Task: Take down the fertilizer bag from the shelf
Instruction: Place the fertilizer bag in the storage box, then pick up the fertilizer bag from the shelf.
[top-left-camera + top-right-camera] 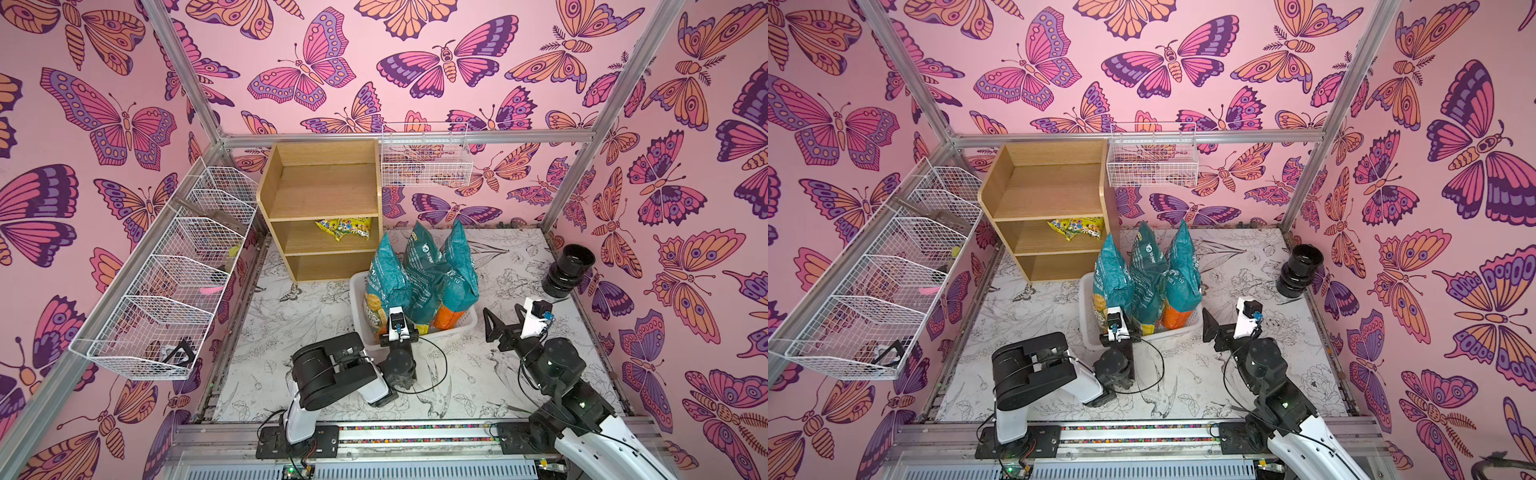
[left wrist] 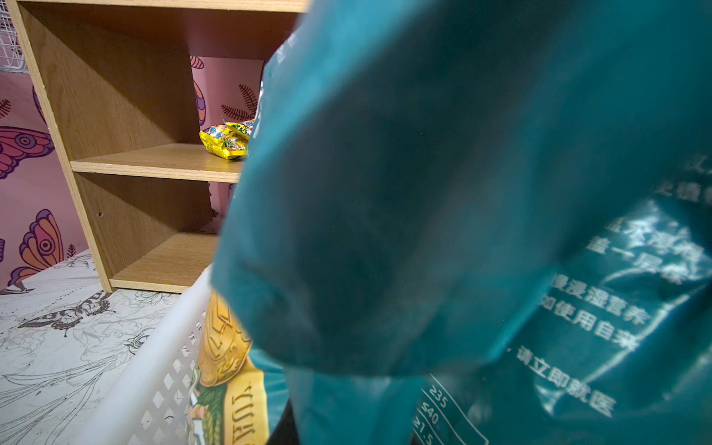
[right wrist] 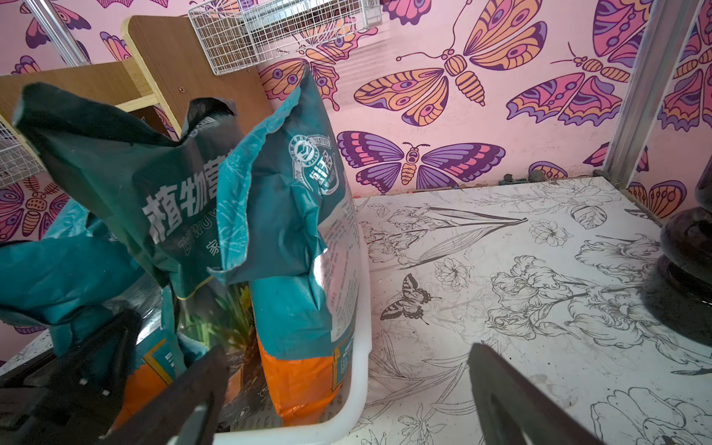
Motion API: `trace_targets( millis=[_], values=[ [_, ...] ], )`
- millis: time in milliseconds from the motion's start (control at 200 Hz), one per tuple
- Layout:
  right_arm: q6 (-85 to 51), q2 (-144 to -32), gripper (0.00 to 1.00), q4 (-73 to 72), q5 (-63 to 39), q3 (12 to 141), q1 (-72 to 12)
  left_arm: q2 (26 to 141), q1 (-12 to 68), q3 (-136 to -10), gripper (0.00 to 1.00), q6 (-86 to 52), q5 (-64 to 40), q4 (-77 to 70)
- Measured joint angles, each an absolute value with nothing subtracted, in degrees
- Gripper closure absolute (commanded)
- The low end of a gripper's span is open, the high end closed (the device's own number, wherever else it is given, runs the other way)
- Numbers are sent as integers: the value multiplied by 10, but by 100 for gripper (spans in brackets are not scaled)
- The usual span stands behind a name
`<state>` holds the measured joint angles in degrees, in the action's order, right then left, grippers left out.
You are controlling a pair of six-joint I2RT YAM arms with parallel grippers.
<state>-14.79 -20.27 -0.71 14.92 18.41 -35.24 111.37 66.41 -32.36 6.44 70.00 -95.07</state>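
crowding white basket, teal bags, seemingly screening shelf

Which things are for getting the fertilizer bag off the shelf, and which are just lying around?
For the job: light-wood three-tier shelf; teal fertilizer bags standing in the white plastic basket.
Just lying about: black ribbed pot; white wire wall baskets; probably the yellow printed packet on the middle tier.

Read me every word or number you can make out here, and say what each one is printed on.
"植物营", cut off: middle teal bag.
"请立即就医": back panel of a teal bag, left wrist view.
"如使用自来": same panel.
"YUA", cut off: gold label on the bag inside the white basket.
Too small to read: round emblem; yellow packet on the shelf.
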Motion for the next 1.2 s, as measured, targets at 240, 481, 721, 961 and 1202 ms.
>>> trace_targets(
  millis=[240, 481, 721, 961, 1202],
  values=[
    [-148, -203, 1, -9, 149, 184, -352, 1021, 724, -261, 0, 86, 647, -848],
    [-148, -203, 1, -9, 149, 184, -352, 703, 785, -211, 7, 179, 645, -801],
    [-148, -204, 1, -9, 149, 184, -352, 138, 650, -208, 11, -50, 628, -342],
    [-148, -219, 1, -18, 150, 184, -352, 144, 483, -254, 11, -269, 528, -65],
    [-148, -225, 1, -19, 150, 184, -352, 462, 166, -280, 12, -439, 208, -65]
  ],
)
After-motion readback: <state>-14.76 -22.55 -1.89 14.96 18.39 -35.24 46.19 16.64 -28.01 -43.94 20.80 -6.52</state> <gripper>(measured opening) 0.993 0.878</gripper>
